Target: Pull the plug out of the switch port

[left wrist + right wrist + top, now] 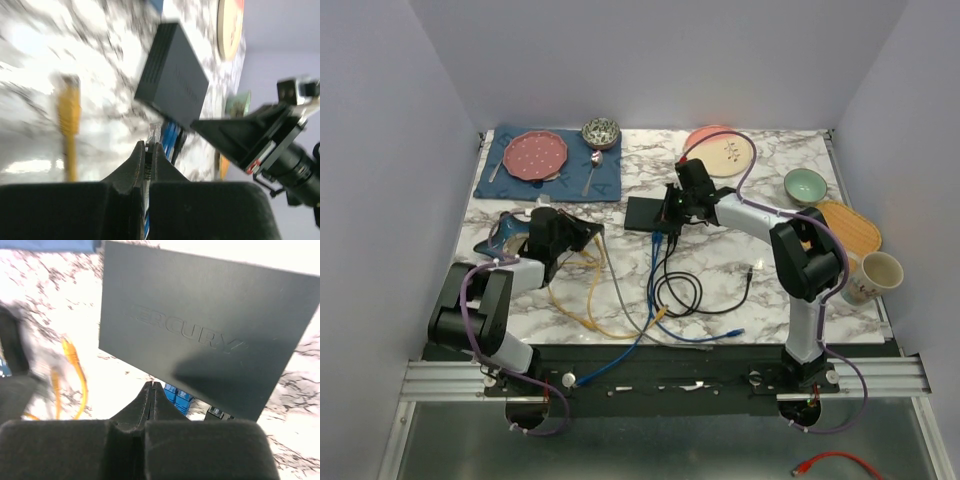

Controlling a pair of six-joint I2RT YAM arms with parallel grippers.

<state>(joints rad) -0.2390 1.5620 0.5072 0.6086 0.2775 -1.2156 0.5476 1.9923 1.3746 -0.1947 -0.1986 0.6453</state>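
left wrist: plug (155,131) in left gripper (149,146)

The marble table (740,300) carried the switch (200,330) just ahead of the right gripper (152,386), cables (670,295) in front of it, a plate (720,150) beyond.

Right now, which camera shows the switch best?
The right wrist view: the switch fills most of the frame, sharp, with embossed lettering on top and blue plugs at its near edge. The left wrist view shows it blurred and tilted; the top view shows only a small dark rectangle.
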